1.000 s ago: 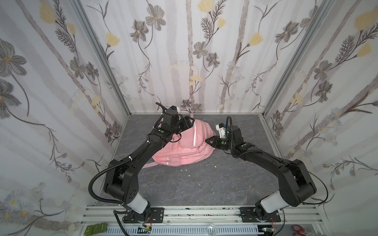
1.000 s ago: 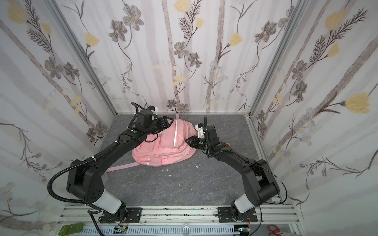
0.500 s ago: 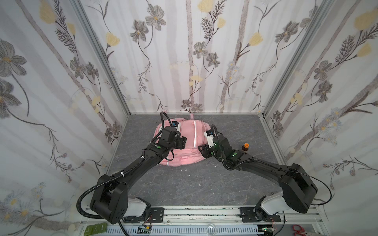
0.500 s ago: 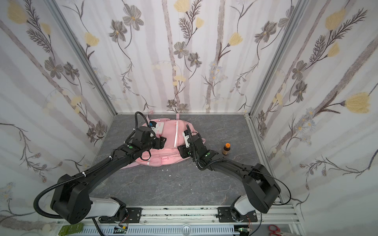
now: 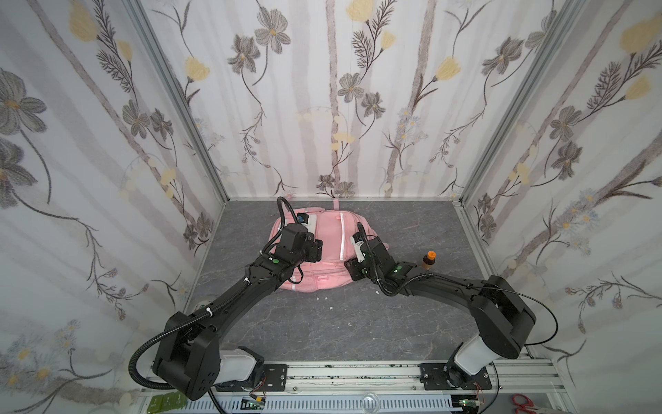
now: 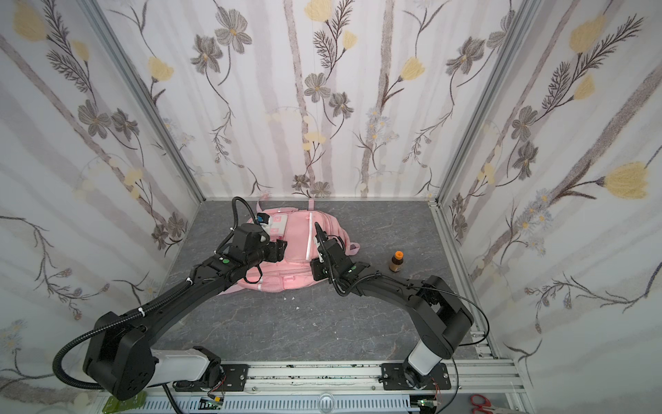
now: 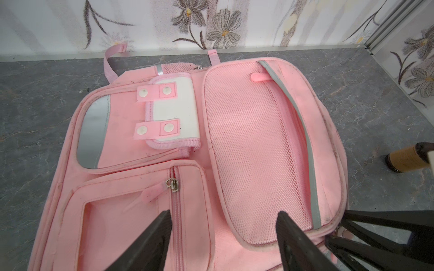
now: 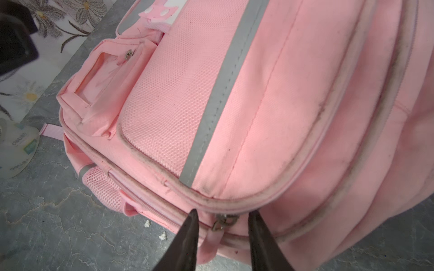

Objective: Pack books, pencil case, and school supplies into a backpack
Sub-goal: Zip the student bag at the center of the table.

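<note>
Right hand (image 8: 224,212) moved onto backpack (image 8: 270,93), zip pull (image 8: 223,223) seemingly between parted fingers (image 8: 187,237)

The only lettering that can be read is found in the right wrist view, on the tape roll (image 8: 17,150). The roll is seen lying on the table (image 8: 47,223) just beside the backpack (image 8: 258,105), off the corner with the mesh side pocket. The brand word "deli" is printed in grey on the roll's pale core and is repeated further along the same core. Between the two prints a small green patch (image 8: 30,147) with white characters is set; these are too blurred to be read. In a top view, small dark print is carried by a white sticker (image 5: 358,246) on the right arm above the backpack, but it cannot be made out.
</note>
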### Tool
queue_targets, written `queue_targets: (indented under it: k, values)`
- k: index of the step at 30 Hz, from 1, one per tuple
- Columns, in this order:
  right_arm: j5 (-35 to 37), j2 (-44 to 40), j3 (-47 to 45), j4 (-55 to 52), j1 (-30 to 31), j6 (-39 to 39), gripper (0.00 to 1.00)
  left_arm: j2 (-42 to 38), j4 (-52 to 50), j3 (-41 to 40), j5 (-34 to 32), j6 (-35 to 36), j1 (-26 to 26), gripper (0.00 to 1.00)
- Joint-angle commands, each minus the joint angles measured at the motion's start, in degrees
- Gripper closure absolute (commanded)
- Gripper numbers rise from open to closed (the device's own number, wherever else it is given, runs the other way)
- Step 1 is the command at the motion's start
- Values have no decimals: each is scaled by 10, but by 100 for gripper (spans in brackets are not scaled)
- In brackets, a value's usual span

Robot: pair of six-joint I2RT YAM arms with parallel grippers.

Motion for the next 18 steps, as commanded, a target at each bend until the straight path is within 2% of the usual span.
queue_targets:
  k: [1, 4, 10, 13, 18]
  values:
    - [-1, 1, -6, -3, 1, 9, 73, -7, 2, -5, -16, -4, 0, 27]
    - [-5, -3, -9, -6, 1, 10, 75, -7, 5, -8, -16, 0, 0, 27]
    - [-15, -8, -17, -4, -1, 12, 91, -7, 15, -7, 1, 36, -1, 28]
    - [-29, -11, -17, -4, -7, 14, 100, -6, 21, -8, 24, 93, -9, 28]
    - [-59, -35, -15, -7, -19, 13, 100, -7, 64, -36, 68, 251, -48, 27]
